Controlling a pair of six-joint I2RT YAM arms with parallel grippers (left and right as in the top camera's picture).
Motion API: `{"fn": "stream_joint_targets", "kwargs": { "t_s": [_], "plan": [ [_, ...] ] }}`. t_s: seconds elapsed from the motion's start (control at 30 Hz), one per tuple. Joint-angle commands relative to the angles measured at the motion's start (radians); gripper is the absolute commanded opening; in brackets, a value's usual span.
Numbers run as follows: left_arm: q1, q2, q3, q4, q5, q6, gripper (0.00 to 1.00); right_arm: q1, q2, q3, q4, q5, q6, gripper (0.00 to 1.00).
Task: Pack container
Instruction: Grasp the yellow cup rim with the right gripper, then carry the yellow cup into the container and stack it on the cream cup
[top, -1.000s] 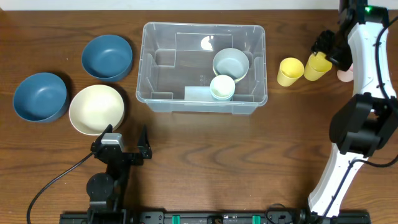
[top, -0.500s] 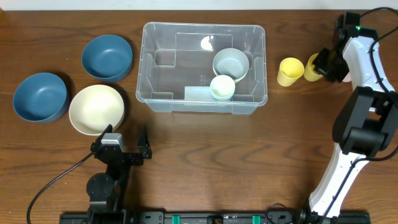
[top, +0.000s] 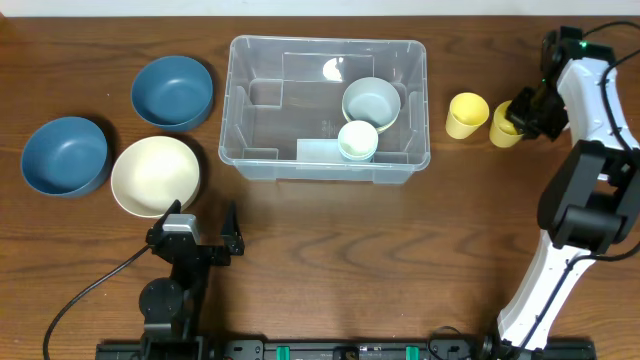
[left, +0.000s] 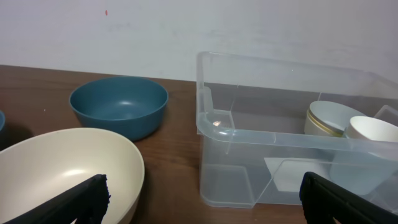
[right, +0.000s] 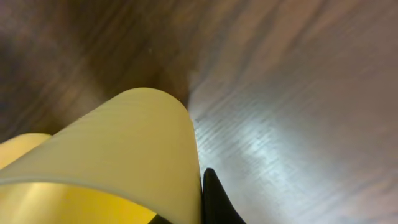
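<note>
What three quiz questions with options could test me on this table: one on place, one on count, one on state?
1. Where is the cream bowl? A in the container B left of it C right of it
2. How many blue bowls? A three B one C two
3. The container is: A open-topped B lidded C overturned
Answers: 1 B, it sits left of the container. 2 C, two lie left of it. 3 A, no lid covers it.

My right arm (top: 592, 90) is white shells with black joints and a green light (top: 573, 34); my left arm (top: 178, 270) is black, trailing a black cable (top: 72, 303).
</note>
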Motion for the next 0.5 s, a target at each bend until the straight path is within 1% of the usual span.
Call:
{"fn": "stream_joint_targets", "kwargs": {
  "t_s": [0.0,0.1,0.23,0.33,0.47],
  "plan": [
    [0.005,-0.006,-0.018,-0.034,0.007,0.013,0.98,-0.011,-0.108,0.097,-0.037,-0.021,-0.044,0.01],
    [0.006,-0.006,-0.018,-0.034,0.007,0.013,0.98,0.002,-0.164,0.162,-0.093,-0.095,-0.126,0.01],
    [0.005,-0.006,-0.018,-0.034,0.007,0.013,0.98,0.057,-0.22,0.253,-0.201,-0.122,-0.185,0.01],
    [0.006,-0.006,-0.018,-0.034,0.007,0.013,0.98,0.137,-0.243,0.295,-0.253,-0.163,-0.241,0.01],
    [0.006,-0.006,-0.018,-0.034,0.007,0.013,0.98,0.3,-0.249,0.318,-0.28,-0.169,-0.267,0.01]
  ]
}}
